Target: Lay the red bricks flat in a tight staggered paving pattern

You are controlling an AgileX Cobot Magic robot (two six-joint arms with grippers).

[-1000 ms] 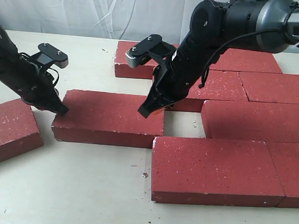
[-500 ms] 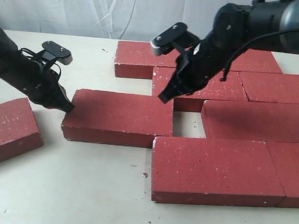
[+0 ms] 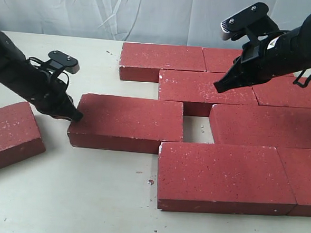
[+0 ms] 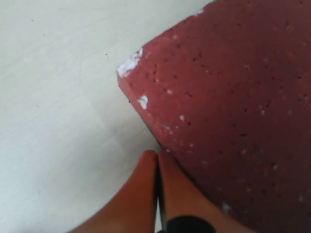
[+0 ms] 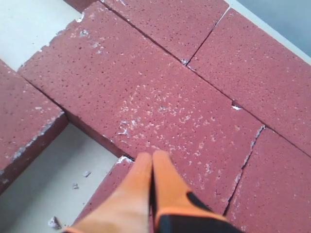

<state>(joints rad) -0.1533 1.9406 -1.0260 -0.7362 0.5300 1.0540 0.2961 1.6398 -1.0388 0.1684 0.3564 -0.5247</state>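
- The left gripper [image 3: 73, 116] is reaching down low over the bench [image 3: 76, 196]. Its two orange fingers [image 4: 141, 187] are pressed together with nothing between them, and the tip is resting against the left end of the loose brick [image 3: 126, 122].
- The loose brick is lying flat near the middle of the bench, slightly askew. Its front right corner is sitting just beside the front brick [image 3: 220, 176].
- A strip of bare bench is showing between the loose brick's right end and the neighbouring brick [image 3: 260, 125]. A few crumbs [image 3: 202, 127] are lying in that gap.
- The right gripper [image 3: 219, 87] is hanging over the laid bricks [image 3: 199, 90] toward the back right corner. Its fingers [image 5: 133, 187] are closed on each other and holding nothing; the tip is well clear of the surface.
- The laid bricks are sitting flat in staggered rows with tight joints, the back row [image 3: 161, 61] running along the bench's far edge.
- One more brick, the stray brick [image 3: 9, 134], is lying flat at the left edge, apart from the rest.
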